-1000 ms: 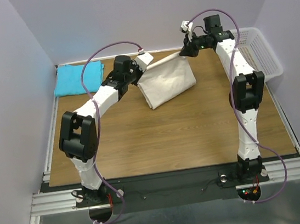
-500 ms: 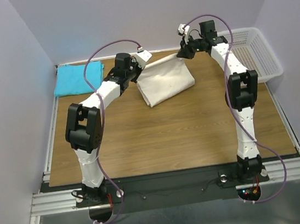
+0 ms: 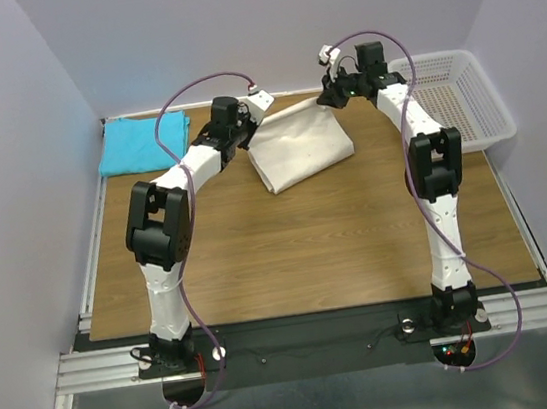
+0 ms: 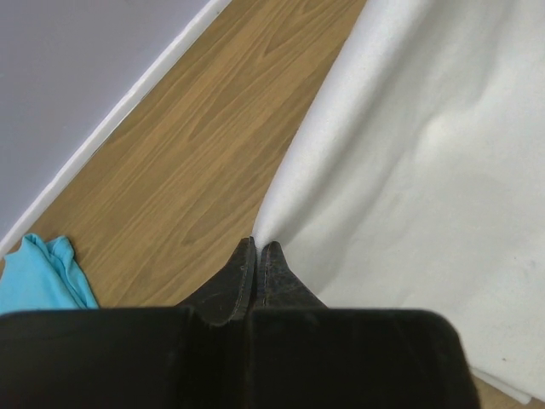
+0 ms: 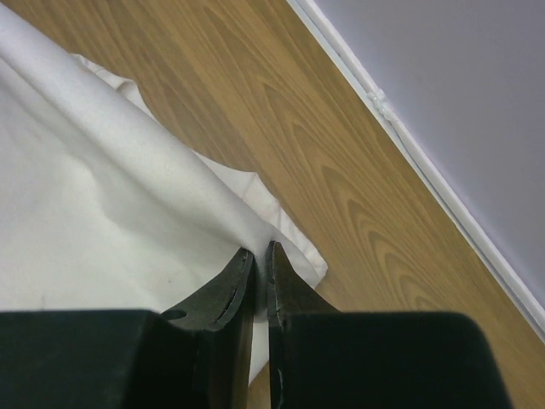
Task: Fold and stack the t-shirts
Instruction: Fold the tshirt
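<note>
At the far left corner of the counter (image 3: 310, 250) the turquoise shirt (image 3: 142, 143) lies flat in a neat rectangle, so it looks already folded; it is well apart from everything else. Next, the left claw (image 4: 258, 254) is pinched together on the left far corner of the cream shirt (image 3: 302, 150), with only a thin edge of cloth between its tips. The cream shirt sits at the far middle of the counter, its far edge lifted and stretched between the two arms, its near part resting on the wood in a narrowed shape with a doubled hem showing along the near side; I judge this a fold in progress, not a finished one. The right claw (image 5: 255, 254) is likewise clamped on the shirt's right far corner. At the far right the white basket (image 3: 461, 99) holds nothing that I can see. What is left, in my view: finish folding the cream shirt, then put the two shirts into one pile; no stacking is done yet.
</note>
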`<state>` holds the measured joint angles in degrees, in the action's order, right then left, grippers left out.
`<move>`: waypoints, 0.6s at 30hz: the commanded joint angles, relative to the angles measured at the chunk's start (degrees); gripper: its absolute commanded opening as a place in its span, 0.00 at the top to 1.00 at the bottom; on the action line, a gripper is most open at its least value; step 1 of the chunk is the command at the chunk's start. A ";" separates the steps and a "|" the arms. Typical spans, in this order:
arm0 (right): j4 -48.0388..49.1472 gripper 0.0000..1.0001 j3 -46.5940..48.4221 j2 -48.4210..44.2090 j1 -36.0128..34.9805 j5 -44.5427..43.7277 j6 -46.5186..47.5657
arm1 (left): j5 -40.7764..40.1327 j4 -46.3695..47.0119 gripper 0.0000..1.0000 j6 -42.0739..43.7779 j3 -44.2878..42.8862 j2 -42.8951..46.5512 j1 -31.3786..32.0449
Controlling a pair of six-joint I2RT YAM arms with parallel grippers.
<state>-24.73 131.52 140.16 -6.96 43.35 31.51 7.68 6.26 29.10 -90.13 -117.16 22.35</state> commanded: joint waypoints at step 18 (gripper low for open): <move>9.88 0.99 -1.88 2.23 -1.65 -7.14 -5.31 | -2.67 1.30 1.00 -2.82 -9.45 -6.58 -0.99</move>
<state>-19.31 130.32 141.38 -8.29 37.78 27.16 5.45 6.59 27.00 -95.66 -123.20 22.00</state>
